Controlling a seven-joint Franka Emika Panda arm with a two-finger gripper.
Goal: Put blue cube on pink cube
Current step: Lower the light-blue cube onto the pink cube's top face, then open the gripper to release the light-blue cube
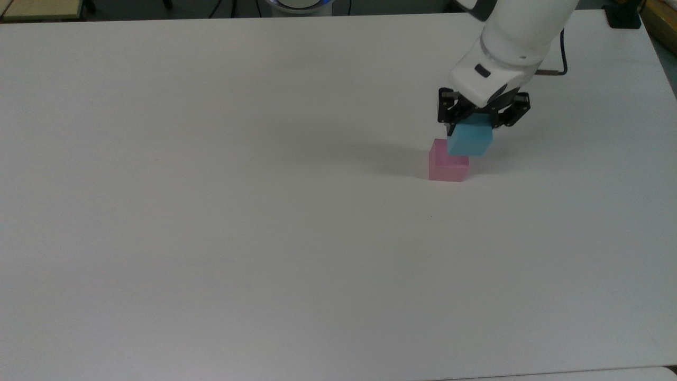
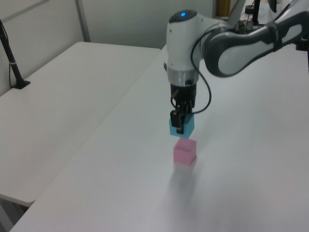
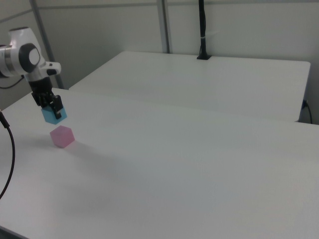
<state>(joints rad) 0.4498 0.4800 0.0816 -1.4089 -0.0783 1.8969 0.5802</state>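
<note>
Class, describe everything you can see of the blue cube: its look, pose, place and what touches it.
The blue cube is a small sky-blue block with plain matte faces and no marks, close in size to the pink cube. The gripper is shut on its upper part and holds it in the air. It hangs slightly tilted just above the pink cube, with a small gap between them in the left view, and off-centre toward the top view's right. Only the fingers touch it.

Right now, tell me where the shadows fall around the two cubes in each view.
Top view: a soft grey shadow spreads left of the small pale pink cube. Left view: a faint smear lies below it. Right view: the light sky-blue cube looks darker at the top, under the gripper.
</note>
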